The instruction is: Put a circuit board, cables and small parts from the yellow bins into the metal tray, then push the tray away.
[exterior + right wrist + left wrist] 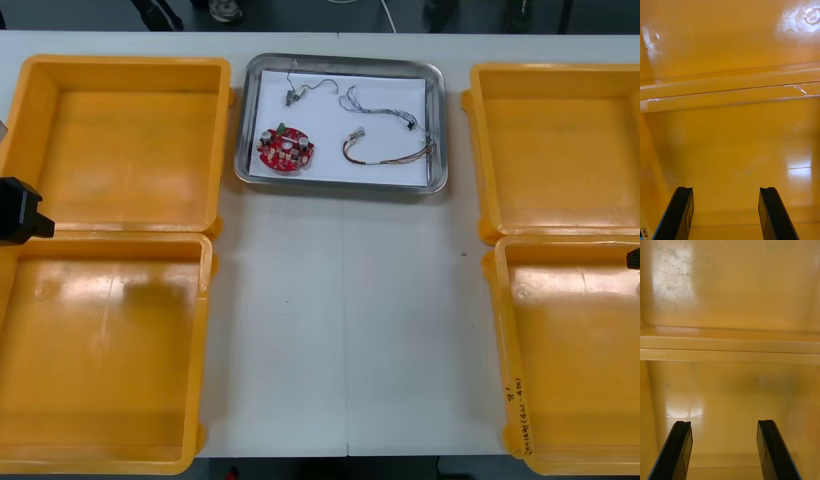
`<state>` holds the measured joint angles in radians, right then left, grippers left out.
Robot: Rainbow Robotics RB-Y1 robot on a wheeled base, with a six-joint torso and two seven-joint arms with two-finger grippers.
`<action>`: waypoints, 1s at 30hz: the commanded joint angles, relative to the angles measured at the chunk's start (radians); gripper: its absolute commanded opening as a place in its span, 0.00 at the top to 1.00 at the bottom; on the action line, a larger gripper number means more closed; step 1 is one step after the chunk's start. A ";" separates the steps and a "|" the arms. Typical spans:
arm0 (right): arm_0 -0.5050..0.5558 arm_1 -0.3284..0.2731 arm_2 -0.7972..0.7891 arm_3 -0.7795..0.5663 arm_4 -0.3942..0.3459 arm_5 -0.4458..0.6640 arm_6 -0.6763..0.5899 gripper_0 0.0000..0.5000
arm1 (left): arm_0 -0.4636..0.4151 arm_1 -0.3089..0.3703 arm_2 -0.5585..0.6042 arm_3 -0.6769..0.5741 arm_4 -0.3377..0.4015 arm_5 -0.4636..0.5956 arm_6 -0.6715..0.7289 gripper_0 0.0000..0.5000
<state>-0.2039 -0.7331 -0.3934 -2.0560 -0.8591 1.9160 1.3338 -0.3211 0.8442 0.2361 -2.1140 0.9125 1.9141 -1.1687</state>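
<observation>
Left gripper (724,423) and right gripper (726,188) hang released, fingers (681,450) apart, over the bare bins (130,140) at the sides. Board (285,149) and cables (385,150) lie in the tray (441,120), far off between the bins; loading looks done, perhaps the push too. Wrist views give the finger gap, the front view the tray

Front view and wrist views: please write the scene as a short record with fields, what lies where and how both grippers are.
metal tray: far middle of the table, between the two far yellow bins
in tray: round red circuit board, cables
yellow bins: four, two at each side, bare inside
left gripper: open, holding nothing, over the left bins
right gripper: open, holding nothing, over the right bins
</observation>
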 commanded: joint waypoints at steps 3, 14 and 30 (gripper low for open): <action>0.031 -0.065 -0.028 -0.006 -0.008 0.004 0.036 0.00 | 0.010 0.047 0.032 -0.027 0.000 0.006 -0.083 0.00; 0.034 -0.065 -0.027 -0.006 -0.009 0.004 0.028 0.00 | 0.010 0.047 0.032 -0.027 0.000 0.006 -0.083 0.00; 0.038 -0.065 -0.025 -0.006 -0.006 0.004 0.025 0.00 | 0.010 0.047 0.032 -0.027 0.000 0.006 -0.083 0.00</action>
<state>-0.1801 -0.7531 -0.3934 -2.0558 -0.8598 1.9160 1.3338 -0.3211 0.8442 0.2361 -2.1140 0.9125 1.9141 -1.1687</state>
